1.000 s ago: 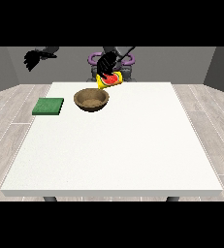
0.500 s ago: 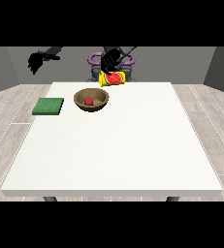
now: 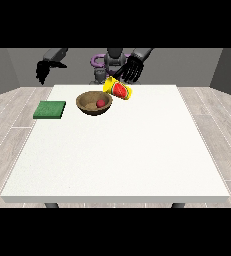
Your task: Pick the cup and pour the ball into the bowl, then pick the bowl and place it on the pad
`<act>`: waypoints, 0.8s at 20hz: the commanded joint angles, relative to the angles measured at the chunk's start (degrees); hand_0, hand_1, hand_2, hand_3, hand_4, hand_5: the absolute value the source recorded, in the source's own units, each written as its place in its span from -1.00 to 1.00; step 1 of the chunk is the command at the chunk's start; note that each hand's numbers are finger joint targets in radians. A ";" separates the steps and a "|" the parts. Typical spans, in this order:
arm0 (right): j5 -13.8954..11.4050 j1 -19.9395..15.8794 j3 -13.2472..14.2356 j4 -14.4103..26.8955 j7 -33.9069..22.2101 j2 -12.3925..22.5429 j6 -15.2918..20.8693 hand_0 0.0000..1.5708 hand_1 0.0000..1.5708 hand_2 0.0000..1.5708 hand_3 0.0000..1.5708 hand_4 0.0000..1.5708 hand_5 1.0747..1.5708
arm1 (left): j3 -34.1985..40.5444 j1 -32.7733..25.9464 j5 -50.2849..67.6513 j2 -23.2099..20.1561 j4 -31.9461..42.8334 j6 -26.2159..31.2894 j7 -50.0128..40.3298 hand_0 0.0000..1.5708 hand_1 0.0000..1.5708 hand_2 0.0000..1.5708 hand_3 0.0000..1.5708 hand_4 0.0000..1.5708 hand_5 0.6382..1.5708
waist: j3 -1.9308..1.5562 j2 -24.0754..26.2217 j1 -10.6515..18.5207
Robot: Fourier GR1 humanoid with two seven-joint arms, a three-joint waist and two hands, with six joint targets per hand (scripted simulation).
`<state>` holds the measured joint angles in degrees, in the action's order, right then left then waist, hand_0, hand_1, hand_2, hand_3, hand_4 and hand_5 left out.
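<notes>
A brown bowl (image 3: 87, 106) stands on the white table (image 3: 117, 150) near its far edge, and a red ball (image 3: 101, 103) lies inside it. Just right of the bowl, a yellow cup (image 3: 118, 90) with a red picture on its side is tipped over. The hand at the view's right (image 3: 129, 70) hovers just above and behind the cup with its fingers spread, holding nothing. A flat green pad (image 3: 50, 109) lies left of the bowl. The hand at the view's left (image 3: 43, 70) hangs in the air beyond the table's far left corner, fingers relaxed and pointing down.
The robot's torso (image 3: 108, 65) stands behind the far edge of the table. A grey wooden floor (image 3: 12, 120) surrounds the table on both sides.
The ball has passed from the tilted cup into the bowl. The hand at the view's right has let go of the cup, which is now tipped over, and has moved to the right.
</notes>
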<state>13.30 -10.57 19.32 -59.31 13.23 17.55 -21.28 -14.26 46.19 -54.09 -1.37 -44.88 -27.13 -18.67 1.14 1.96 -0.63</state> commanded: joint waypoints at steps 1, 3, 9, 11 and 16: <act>-0.92 -2.29 -1.38 -1.63 0.99 -2.81 2.45 -1.00 -1.00 -1.00 -1.00 -0.58 0.99 | 7.41 -7.48 18.68 1.30 -7.26 -4.68 6.07 -1.00 -1.00 -1.00 -1.00 -1.00 0.94 | 0.32 -5.49 -0.40; -1.78 -3.27 -2.51 -2.43 0.22 -5.03 4.92 -1.00 -1.00 -1.00 -1.00 -0.64 0.99 | 7.97 -10.07 27.81 1.33 -11.62 -2.67 11.59 -1.00 -1.00 -1.00 -1.00 -1.00 0.96 | 0.04 -5.08 0.04; -5.63 -4.61 -4.86 -3.79 1.40 -13.10 15.74 -1.00 -1.00 -1.00 -1.00 -0.69 1.00 | 8.96 -17.75 43.91 1.36 -18.39 8.97 29.21 -1.00 -1.00 -1.00 -1.00 -1.00 0.99 | -0.88 -8.50 5.97; -5.53 -3.90 -3.93 -2.34 0.52 -12.86 17.20 -1.00 -1.00 -1.00 -1.00 -0.61 1.00 | 8.17 -21.65 46.28 1.36 -19.70 12.88 31.38 -1.00 -1.00 -1.00 -1.00 -1.00 0.99 | -1.05 -6.24 7.30; -7.34 -7.58 -4.68 5.05 8.27 -15.64 20.88 -1.00 -1.00 -1.00 -1.00 -0.60 0.99 | 11.06 -21.07 47.36 -1.30 -20.58 16.72 32.83 -1.00 -1.00 -1.00 -1.00 -1.00 0.98 | -1.16 -9.67 6.99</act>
<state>6.95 -16.08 14.65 -59.57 16.84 3.33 -2.85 -4.45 25.84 -8.82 -2.07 -63.66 -13.19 13.12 0.15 -6.38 5.88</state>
